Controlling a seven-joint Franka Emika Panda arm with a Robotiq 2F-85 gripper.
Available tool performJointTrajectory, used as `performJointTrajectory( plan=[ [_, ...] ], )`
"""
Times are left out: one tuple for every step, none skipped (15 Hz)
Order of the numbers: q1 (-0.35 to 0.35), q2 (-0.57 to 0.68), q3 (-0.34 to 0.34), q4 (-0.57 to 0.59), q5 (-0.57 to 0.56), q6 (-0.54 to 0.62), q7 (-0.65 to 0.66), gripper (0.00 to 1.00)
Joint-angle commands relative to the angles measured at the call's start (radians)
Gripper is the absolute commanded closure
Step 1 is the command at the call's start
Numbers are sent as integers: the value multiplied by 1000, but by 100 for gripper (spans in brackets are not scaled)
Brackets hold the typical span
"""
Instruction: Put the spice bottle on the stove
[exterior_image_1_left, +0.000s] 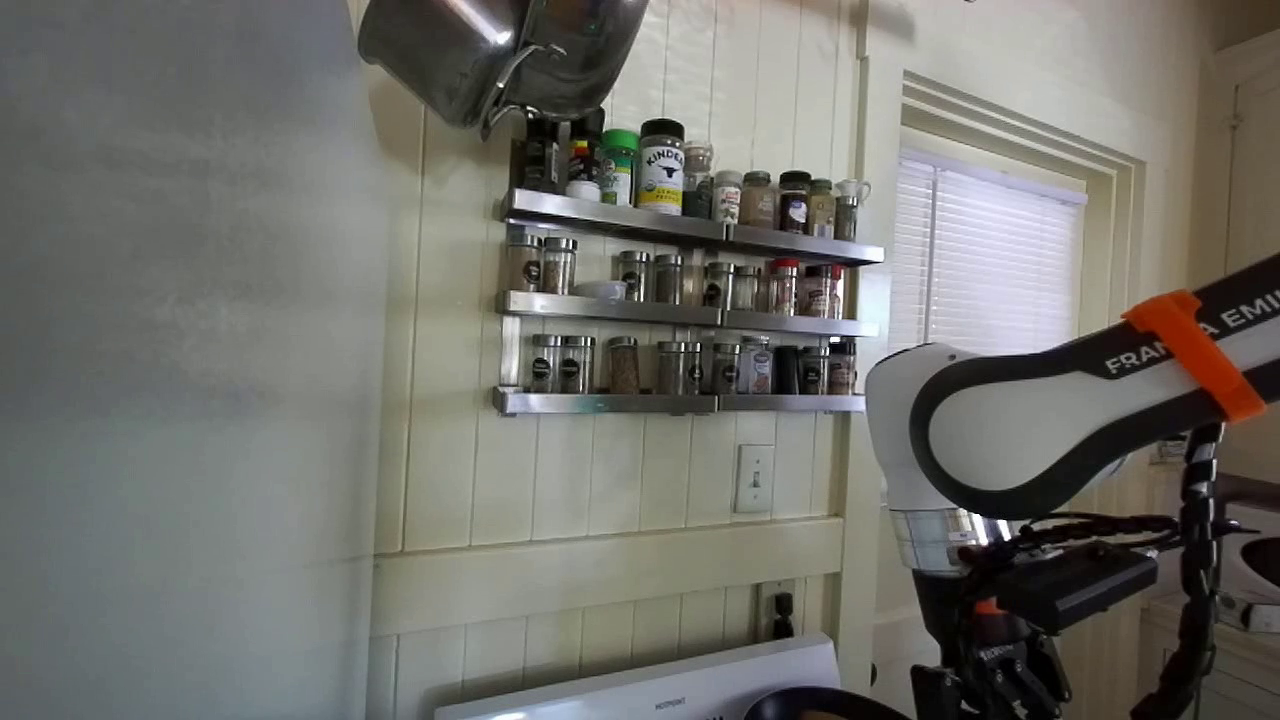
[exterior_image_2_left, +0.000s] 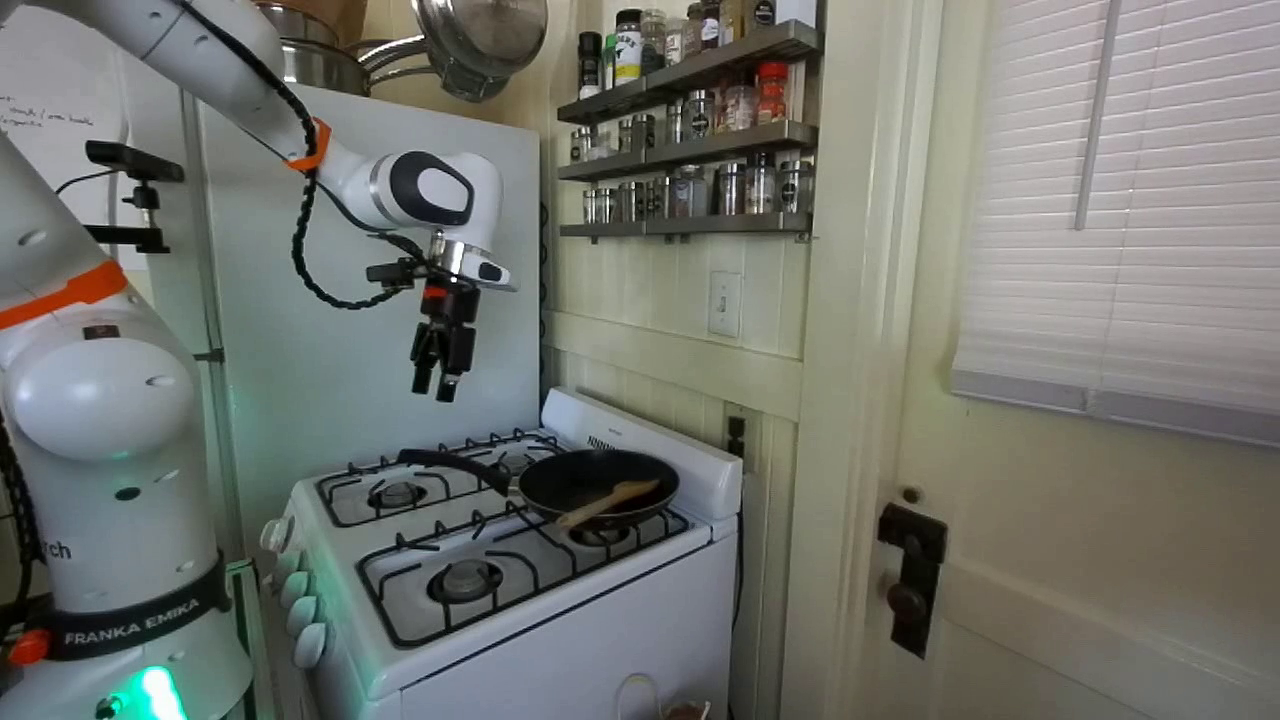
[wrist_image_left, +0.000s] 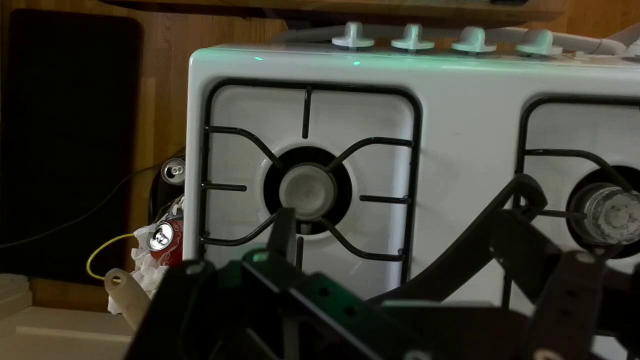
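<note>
From the left in an exterior view, the robot arm (exterior_image_2_left: 345, 182) reaches past a pale fridge (exterior_image_2_left: 300, 420), its gripper (exterior_image_2_left: 434, 386) over the stove (exterior_image_2_left: 570, 620), fingers (exterior_image_2_left: 459, 352) spread apart. A black pan (exterior_image_2_left: 565, 477) sits on a back burner (exterior_image_2_left: 599, 537), a wooden utensil (exterior_image_2_left: 606, 503) in it jutting over the rim. Farther right, spice bottles (exterior_image_2_left: 628, 48) stand on three metal shelves (exterior_image_2_left: 730, 146); which one is meant I cannot tell. Last comes a door (exterior_image_2_left: 1040, 560) with a blind (exterior_image_2_left: 1130, 250).
</note>
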Motion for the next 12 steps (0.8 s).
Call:
performJointTrajectory(
  plan=[
    [5,1,-5,9,-10,14,20,0],
    [2,1,-6,30,-13,5,24,0],
    [-11,-4,-1,54,-44,-3,45,0],
    [-21,-11,-5,80,-63,-17,58,0],
    [-35,-21,-9,108,-85,-31,77,0],
    [-45,-27,-13,133,-101,-34,94,0],
    [-58,-36,-17,158,-124,-25,110,0],
    [-77,-45,-19,176,-157,3,132,0],
    [-90,-52,-26,197,-187,27,136,0],
    [-101,-55,-39,216,-202,67,135,0],
    [-115,-57,-45,240,-226,97,139,0],
    [-127,-57,-53,256,-241,143,142,0]
  ],
)
